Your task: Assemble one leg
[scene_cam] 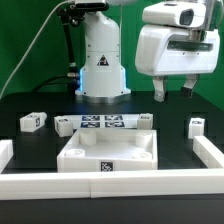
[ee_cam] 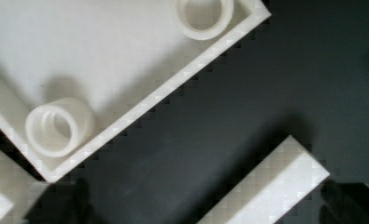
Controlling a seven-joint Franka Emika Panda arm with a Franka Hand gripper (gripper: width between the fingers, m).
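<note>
Hand (scene_cam: 175,92), seemingly open and empty, aloft, well apart from a leg (scene_cam: 196,126) on the black table (scene_cam: 172,140).

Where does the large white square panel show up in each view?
Exterior view: the panel lies low in the middle of the picture, on the camera's side of the marker board.
Wrist view: one corner of the panel, with two round sockets, fills about half the picture.
Shared landmark: the black table bordering the panel's rim.

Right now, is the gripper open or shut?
Open. In the exterior view, the gripper has its fingers apart, with nothing between them.
</note>
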